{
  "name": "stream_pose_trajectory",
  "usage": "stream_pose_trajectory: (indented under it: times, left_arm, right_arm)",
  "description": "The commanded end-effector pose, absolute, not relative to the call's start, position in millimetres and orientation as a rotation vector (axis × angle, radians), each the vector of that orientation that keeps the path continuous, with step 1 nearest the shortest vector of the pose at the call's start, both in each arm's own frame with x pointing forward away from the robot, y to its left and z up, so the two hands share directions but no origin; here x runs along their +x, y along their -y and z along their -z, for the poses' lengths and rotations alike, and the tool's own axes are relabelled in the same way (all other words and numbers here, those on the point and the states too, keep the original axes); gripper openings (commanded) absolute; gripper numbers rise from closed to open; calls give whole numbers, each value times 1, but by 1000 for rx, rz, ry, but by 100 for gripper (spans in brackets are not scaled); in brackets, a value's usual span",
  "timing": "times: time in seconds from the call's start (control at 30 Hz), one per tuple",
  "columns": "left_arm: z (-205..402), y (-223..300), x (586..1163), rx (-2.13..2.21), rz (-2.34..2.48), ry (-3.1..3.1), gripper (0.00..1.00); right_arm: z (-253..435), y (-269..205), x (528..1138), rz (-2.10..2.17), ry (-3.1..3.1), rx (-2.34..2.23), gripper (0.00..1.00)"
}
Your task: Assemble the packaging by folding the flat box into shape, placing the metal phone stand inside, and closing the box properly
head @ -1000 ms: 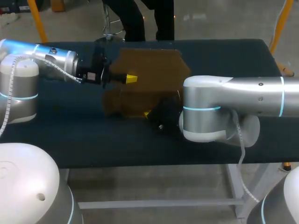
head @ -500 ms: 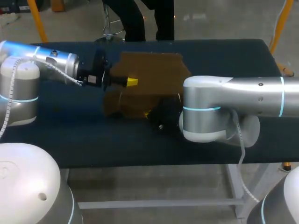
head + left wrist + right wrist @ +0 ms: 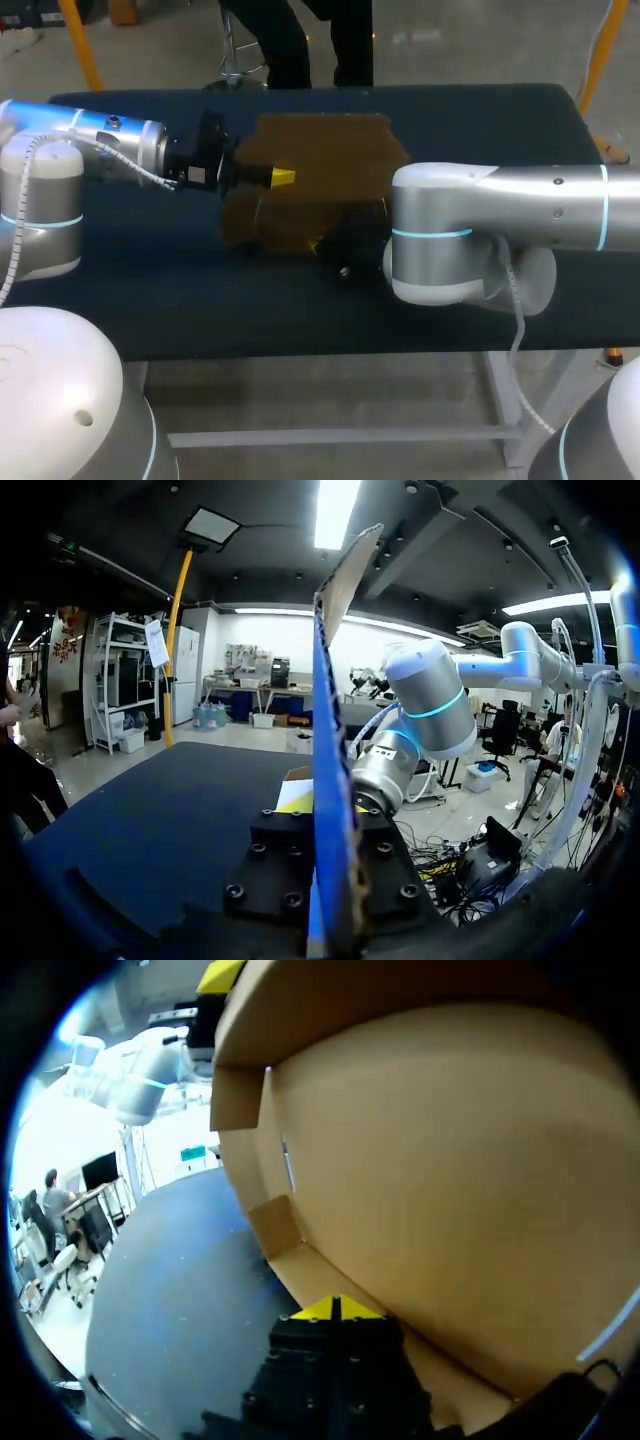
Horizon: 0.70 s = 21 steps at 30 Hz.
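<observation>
A brown cardboard box [image 3: 325,165], partly folded, sits mid-table. My left gripper [image 3: 283,177] comes in from the left and is shut on one of its raised panels. In the left wrist view that panel's thin edge [image 3: 330,730] rises straight up from between the fingers [image 3: 295,798]. My right gripper [image 3: 317,243] is at the box's near lower edge, largely hidden under the right arm [image 3: 470,230]. In the right wrist view its yellow tips [image 3: 335,1308] are shut together against the bottom edge of the box wall [image 3: 450,1180], with no cardboard showing between them. No phone stand shows.
The dark table [image 3: 150,290] lies bare in front of the box and to its left. My right arm's big elbow joint hangs over the table's near right part. A folded side flap [image 3: 275,1225] juts out from the box ahead of the right gripper.
The left gripper has drawn slightly toward the near side with the panel in it, and the box's top outline has shifted a little to the right. The right arm has not moved.
</observation>
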<state>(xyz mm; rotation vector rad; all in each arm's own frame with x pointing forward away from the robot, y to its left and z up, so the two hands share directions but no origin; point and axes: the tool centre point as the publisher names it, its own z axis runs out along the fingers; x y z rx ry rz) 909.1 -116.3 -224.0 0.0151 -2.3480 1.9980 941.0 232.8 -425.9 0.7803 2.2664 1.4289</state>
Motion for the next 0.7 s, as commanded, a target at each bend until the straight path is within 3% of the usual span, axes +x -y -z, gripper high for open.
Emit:
stream_pose_trajectory:
  times: [0.03, 0.7]
  left_arm:
    - [226, 119, 910, 17, -2013, 2350, 0]
    - [225, 120, 921, 4, -2005, 2361, 0]
  right_arm:
    - [431, -236, 941, -1425, -2260, 784, 0]
    - [431, -236, 941, -1425, -2260, 784, 0]
